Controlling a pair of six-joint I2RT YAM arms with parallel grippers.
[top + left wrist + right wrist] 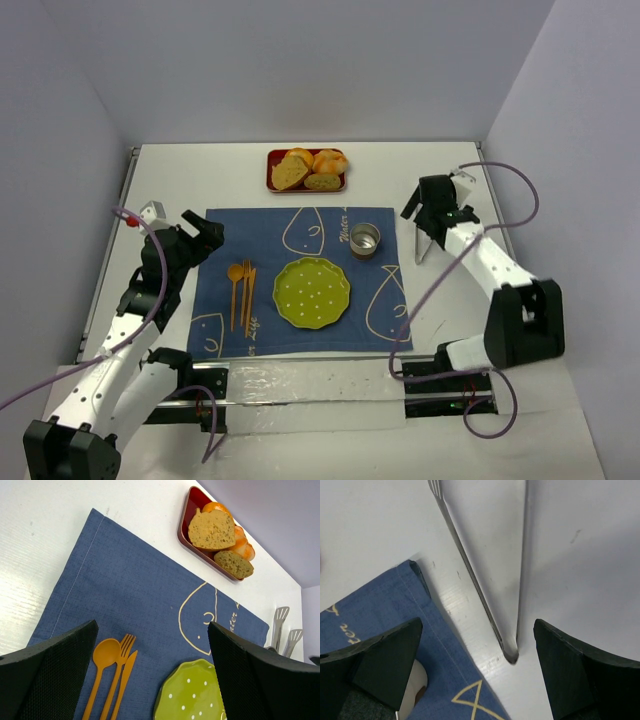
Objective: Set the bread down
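Two bread slices lie in a red tray (271,172) at the back of the table: the larger slice (290,171) (212,530) and the smaller slice (322,182) (234,564). The green dotted plate (311,292) (192,695) sits empty on the blue placemat (260,240). My left gripper (210,232) (152,625) is open and empty above the mat's left part, well short of the tray. My right gripper (420,218) (477,622) is open and empty, hovering over metal tongs (423,245) (512,652) right of the mat.
Orange-brown buns (330,160) share the red tray with the slices. A metal cup (365,239) stands on the mat behind the plate. An orange spoon, fork and knife (241,285) (112,670) lie left of the plate. Walls enclose the table.
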